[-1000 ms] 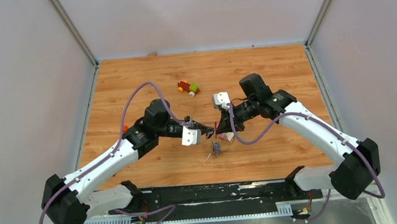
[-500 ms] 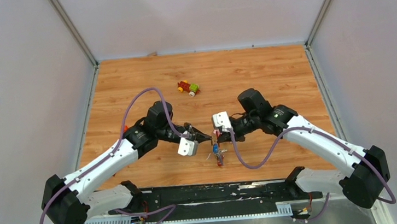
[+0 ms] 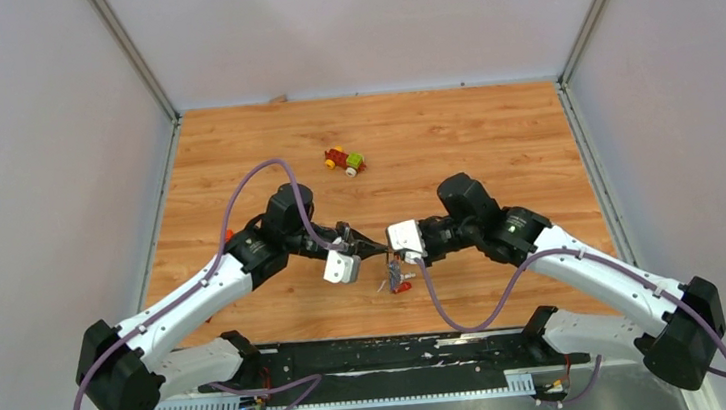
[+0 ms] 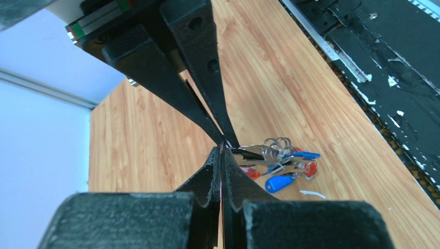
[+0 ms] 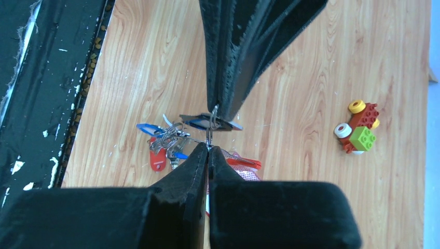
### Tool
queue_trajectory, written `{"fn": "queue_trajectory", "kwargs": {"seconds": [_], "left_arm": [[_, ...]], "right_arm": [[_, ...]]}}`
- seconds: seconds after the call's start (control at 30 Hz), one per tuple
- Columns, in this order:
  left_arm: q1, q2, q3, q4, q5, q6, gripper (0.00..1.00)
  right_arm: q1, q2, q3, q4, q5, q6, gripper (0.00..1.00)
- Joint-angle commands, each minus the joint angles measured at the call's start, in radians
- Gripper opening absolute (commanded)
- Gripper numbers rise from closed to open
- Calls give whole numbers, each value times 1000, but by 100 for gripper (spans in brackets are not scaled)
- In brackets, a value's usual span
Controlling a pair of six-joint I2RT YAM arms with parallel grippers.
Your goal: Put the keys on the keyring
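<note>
Right gripper [image 3: 401, 253] has turned and come down a little since a second ago. It now meets the left gripper [image 3: 385, 252] tip to tip above the table [image 3: 493, 132], with the keys [image 3: 398, 281] bunched just below both.

Left wrist: its jaws are pressed tight together, and the keys [image 4: 280, 166] lie just beyond its tips, to the right.

Right wrist: both pairs of jaws are closed, pinching the thin keyring [image 5: 209, 129] between them. The toy car [image 5: 358, 127] sits well off to the right.

1 overhead camera looks down; 2 close wrist views share the keys [image 4: 280, 166].
</note>
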Motion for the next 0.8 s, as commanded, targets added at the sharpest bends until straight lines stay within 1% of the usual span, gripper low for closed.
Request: {"fn": "queue_trajectory", "kwargs": {"seconds": [0.0, 0.2, 0.47, 0.77], "left_arm": [[7, 3, -19, 94, 5, -31, 0], [7, 3, -45, 124, -1, -8, 0], [7, 15, -52, 80, 39, 59, 0], [7, 27, -49, 69, 62, 63, 0]], "right_arm": [[35, -25, -12, 76, 42, -50, 0], [61, -21, -15, 75, 67, -66, 0], [62, -22, -9, 67, 50, -60, 0], [64, -14, -1, 63, 39, -52, 0]]}}
